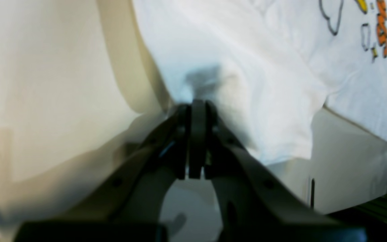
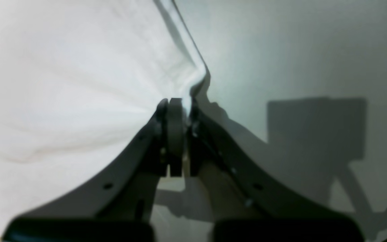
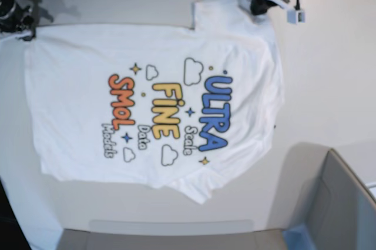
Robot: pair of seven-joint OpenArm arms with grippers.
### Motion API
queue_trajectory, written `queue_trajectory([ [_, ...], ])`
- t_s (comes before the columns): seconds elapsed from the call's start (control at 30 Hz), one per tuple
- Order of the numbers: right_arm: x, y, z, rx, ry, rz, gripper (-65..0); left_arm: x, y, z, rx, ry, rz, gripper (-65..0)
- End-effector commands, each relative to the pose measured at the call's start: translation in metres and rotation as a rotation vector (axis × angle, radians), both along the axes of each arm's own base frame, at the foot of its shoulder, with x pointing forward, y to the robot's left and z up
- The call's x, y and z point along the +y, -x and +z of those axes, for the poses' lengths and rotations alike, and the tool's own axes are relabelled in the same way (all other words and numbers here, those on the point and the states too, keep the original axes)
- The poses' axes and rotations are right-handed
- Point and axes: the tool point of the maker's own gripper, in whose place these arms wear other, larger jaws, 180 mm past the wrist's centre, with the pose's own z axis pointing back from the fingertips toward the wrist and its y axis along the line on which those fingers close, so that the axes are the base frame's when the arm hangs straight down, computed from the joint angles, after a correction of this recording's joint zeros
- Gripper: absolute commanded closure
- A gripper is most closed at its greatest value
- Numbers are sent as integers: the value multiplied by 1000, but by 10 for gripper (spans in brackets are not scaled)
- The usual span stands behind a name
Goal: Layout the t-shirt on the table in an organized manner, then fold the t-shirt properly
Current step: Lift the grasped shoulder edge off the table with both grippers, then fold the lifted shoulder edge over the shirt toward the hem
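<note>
The dark left gripper [image 1: 198,111] fills the foreground of its wrist view, jaws pressed together on a pinch of the white short-sleeved cotton t-shirt [image 3: 153,103], whose cloth bunches just past the fingertips. In the other wrist view the dark right gripper [image 2: 176,107] is likewise clamped, with a raised edge of the same shirt caught between its jaws and the fabric pulled up into a ridge.

From the base view, the shirt lies print-up and spread nearly flat on the smooth white table [image 3: 329,73], its blue, yellow and orange "ULTRA FINE SMOL" lettering turned sideways. One gripper holds the shirt at its far sleeve end, the other at its far hem corner. A grey box [image 3: 343,203] stands beside the shirt, beyond its near sleeve, apart from it.
</note>
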Motion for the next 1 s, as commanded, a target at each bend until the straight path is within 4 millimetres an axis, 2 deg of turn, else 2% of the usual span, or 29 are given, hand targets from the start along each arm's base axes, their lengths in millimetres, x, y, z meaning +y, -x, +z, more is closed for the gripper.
queue_trajectory([
  [0.0,-11,-5,14,-19,45,8,0,-3,-3,14,-40,4,-13,0],
  [0.1,-10,-12,29,-51,84,32,0,-6,-7,28,-74,-1,-30,0],
  [0.3,-2,-22,64,-163,157,75,0,-8,2,29,-56,5,-28,0],
  [0.4,-2,-23,69,-187,171,72,0,-11,2,33,-60,57,12,0],
  [0.53,-14,-19,77,-202,190,33,0,6,-6,45,-99,114,107,0],
  [0.7,-26,-27,92,-249,217,5,0,31,-14,57,-139,125,188,0],
  [0.87,-30,-39,104,-280,237,18,0,28,-31,68,-188,186,193,0],
  [0.97,-29,-47,110,-309,235,15,0,19,-40,72,-186,236,153,0],
])
